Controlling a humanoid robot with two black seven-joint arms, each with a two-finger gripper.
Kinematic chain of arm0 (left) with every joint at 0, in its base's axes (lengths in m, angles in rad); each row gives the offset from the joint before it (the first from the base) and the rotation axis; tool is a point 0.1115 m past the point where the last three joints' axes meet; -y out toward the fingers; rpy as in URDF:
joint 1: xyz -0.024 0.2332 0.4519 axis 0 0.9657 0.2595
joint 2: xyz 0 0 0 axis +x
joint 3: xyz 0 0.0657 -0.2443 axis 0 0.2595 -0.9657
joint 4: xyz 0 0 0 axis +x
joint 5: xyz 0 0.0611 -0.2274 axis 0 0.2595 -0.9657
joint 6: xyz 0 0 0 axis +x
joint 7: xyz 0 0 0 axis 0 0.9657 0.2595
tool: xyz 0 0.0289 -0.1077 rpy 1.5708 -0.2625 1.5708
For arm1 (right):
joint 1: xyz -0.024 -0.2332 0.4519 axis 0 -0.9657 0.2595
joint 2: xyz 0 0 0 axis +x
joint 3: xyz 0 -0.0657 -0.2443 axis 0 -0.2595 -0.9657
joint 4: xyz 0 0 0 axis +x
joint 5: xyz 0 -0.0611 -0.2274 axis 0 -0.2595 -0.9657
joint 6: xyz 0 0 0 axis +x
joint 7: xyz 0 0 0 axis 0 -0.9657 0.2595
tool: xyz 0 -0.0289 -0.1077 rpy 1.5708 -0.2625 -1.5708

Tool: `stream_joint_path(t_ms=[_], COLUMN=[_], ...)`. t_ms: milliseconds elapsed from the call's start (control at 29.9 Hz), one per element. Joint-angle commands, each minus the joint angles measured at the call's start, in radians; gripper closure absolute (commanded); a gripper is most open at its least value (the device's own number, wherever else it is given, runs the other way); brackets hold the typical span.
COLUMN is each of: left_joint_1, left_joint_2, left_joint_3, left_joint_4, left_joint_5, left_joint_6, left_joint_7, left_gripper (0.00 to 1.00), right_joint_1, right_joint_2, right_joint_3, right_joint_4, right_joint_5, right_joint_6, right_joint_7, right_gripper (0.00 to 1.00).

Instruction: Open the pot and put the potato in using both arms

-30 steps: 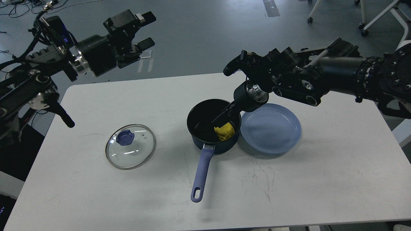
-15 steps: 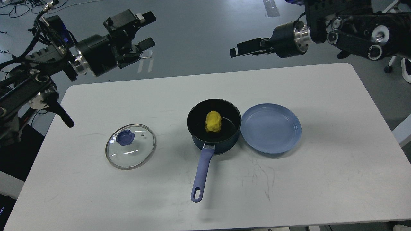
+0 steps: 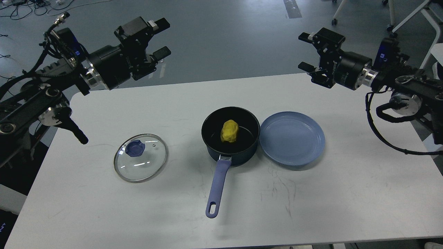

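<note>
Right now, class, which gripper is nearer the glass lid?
Left. The left gripper hangs open above the table's far edge, beyond the lid. The right gripper is open too, far across, past the pot and plate.

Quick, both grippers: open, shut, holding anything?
Left gripper: open, empty, raised beyond the table's far left edge.
Right gripper: open, empty, raised near the far right edge.
</note>
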Motion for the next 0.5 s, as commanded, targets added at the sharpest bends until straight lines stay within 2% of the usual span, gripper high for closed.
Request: stream_joint_path(t_ms=[0,334,468], left_joint_1=[0.061,0.236,0.282], left_joint_2=[-0.034,-0.155,-0.212], left_joint_3=[-0.07,-0.251,-0.307], left_joint_4=[0.013,0.076,0.133], left_joint_5=[-0.002,-0.018,-0.018], left_joint_6=[0.0,0.013,0.019], left_joint_7=[-0.001,0.005,0.031], left_gripper=[0.03,0.03,0.03], right_joint_1=[-0.096,-0.184,-0.191], right_joint_2=[0.044,0.078,0.083], right_joint_3=[0.1,0.188,0.186], right_joint_4=[-0.035,-0.043,-0.039], right_joint_5=[0.093,0.109,0.107], right_joint_6=[0.0,0.0,0.0], right_joint_7=[0.0,0.0,0.0], right_gripper=[0.01,0.01,0.01])
